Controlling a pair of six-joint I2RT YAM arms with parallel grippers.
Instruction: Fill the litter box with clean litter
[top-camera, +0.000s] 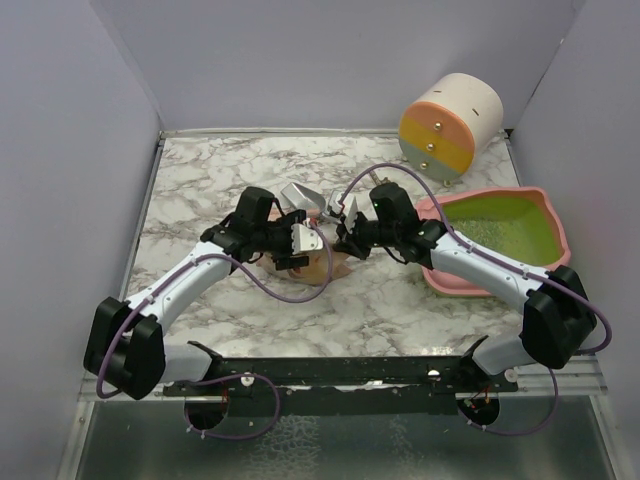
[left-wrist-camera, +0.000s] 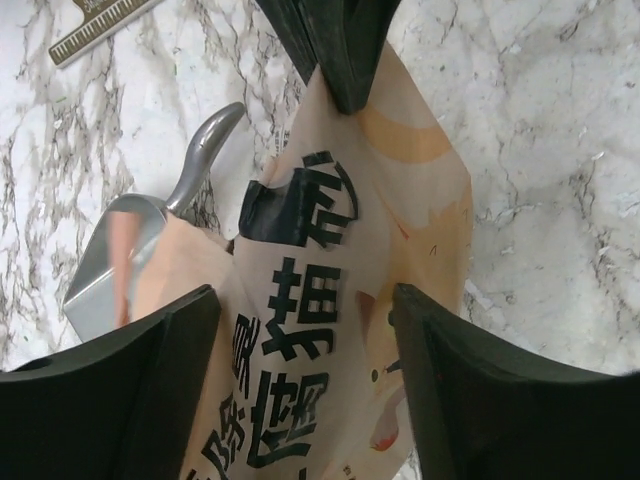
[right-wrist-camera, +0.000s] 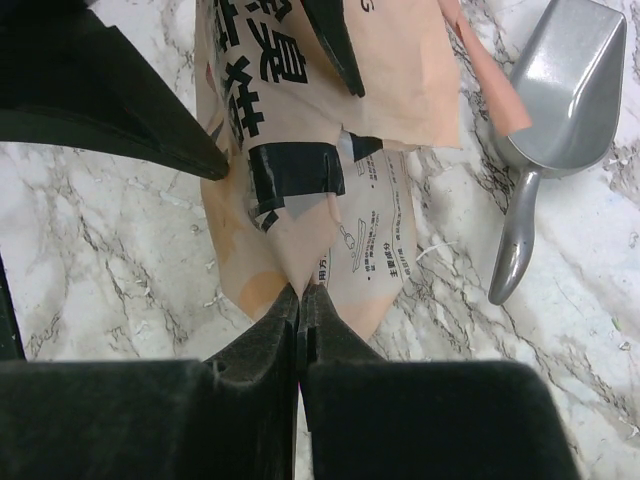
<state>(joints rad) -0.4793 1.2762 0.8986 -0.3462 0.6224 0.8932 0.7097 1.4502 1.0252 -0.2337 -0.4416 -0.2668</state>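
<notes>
The tan paper bag (top-camera: 322, 264) lies on the marble table between my two grippers. My left gripper (left-wrist-camera: 305, 300) is open, its fingers astride the printed face of the bag (left-wrist-camera: 330, 250). My right gripper (right-wrist-camera: 300, 292) is shut on a folded edge of the bag (right-wrist-camera: 320, 150). In the top view the left gripper (top-camera: 300, 240) and the right gripper (top-camera: 346, 232) face each other over the bag. The pink litter box (top-camera: 455, 283) with its green inside stands at the right and holds a thin pale layer of litter (top-camera: 492, 240).
A silver metal scoop (top-camera: 300, 194) lies just behind the bag, also in the left wrist view (left-wrist-camera: 130, 250) and the right wrist view (right-wrist-camera: 560, 90). A round cream drum (top-camera: 450, 125) with coloured bands stands at the back right. Grey walls enclose the table.
</notes>
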